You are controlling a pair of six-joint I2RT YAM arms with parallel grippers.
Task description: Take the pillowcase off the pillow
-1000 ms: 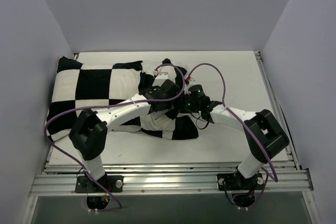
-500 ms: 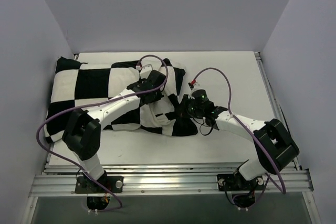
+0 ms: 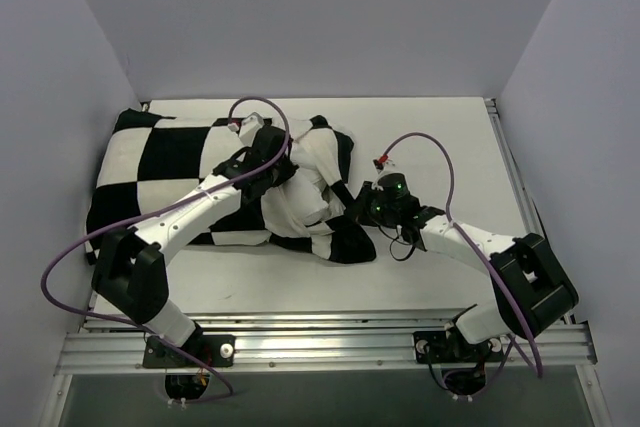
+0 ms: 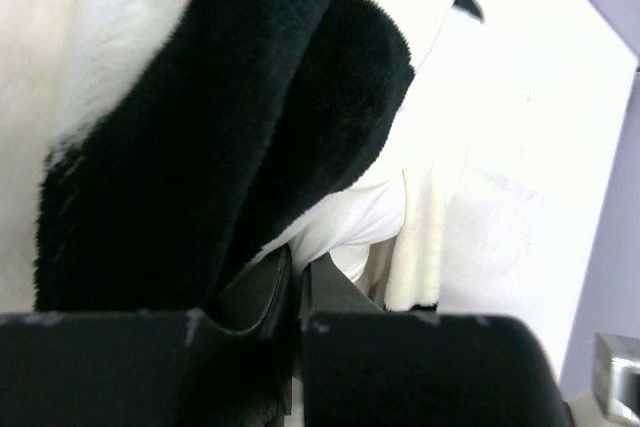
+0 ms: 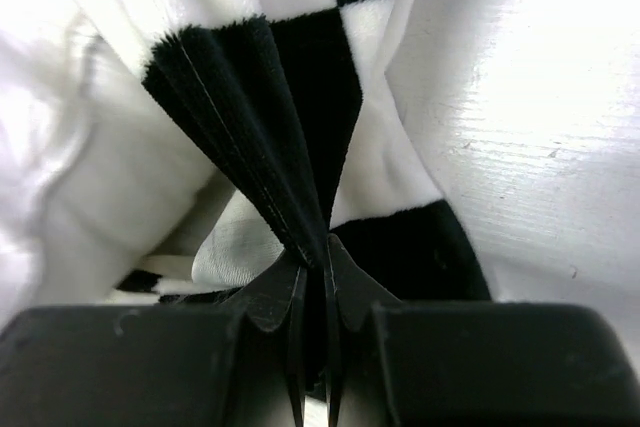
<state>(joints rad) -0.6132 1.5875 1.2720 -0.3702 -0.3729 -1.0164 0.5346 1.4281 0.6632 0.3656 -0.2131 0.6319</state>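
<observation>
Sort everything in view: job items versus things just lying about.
Job: pillowcase; pillow; left fingers, shut at the pillow; right fingers, clamped on the pillowcase.
Lying about: table; purple cables; grey walls.

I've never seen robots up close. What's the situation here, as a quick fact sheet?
Pillowcase: checkered, lying left on the table, bunched at its right end
Pillow: white, partly bared there
Right gripper: shut on a pleated fold of the pillowcase
Left gripper: shut where black plush meets white cloth; which it pinches is unclear
Stage: case not yet off
</observation>
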